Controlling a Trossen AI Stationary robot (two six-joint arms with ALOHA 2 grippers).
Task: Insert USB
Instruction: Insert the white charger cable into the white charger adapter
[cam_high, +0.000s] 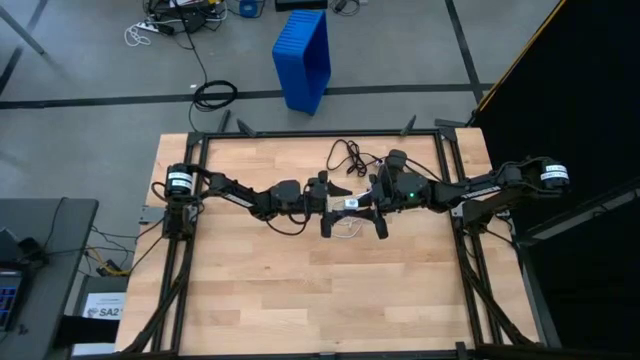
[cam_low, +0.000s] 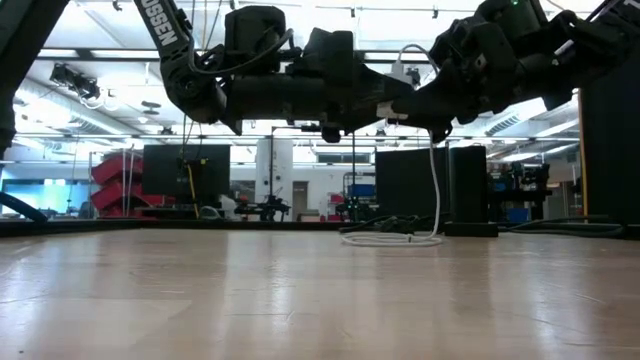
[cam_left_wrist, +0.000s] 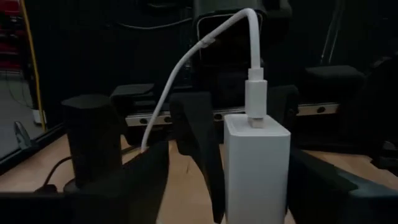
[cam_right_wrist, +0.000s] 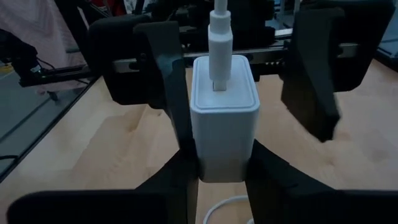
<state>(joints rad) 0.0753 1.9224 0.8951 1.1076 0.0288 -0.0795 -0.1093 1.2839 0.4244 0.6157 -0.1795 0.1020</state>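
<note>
Over the bare wooden table (cam_high: 300, 290), the right gripper (cam_right_wrist: 221, 165) clamps a white charger block (cam_right_wrist: 224, 118) with the USB (cam_right_wrist: 221, 37) partly plugged into it; its cable loop (cam_low: 392, 238) lies below. The left gripper (cam_right_wrist: 249, 74) stands wide around it. Beyond, a blue bin (cam_high: 303, 58) on grey floor.

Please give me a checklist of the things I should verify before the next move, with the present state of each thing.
1. USB plug seated in the white charger: not yet, it looks only partly in.
2. Right gripper clamped on the charger: ok.
3. Left gripper open, fingers clear of the plug: ok.
4. White cable free of both arms: cannot tell; it hangs down to its loop on the table.
5. Charger held clear above the table: ok.
</note>
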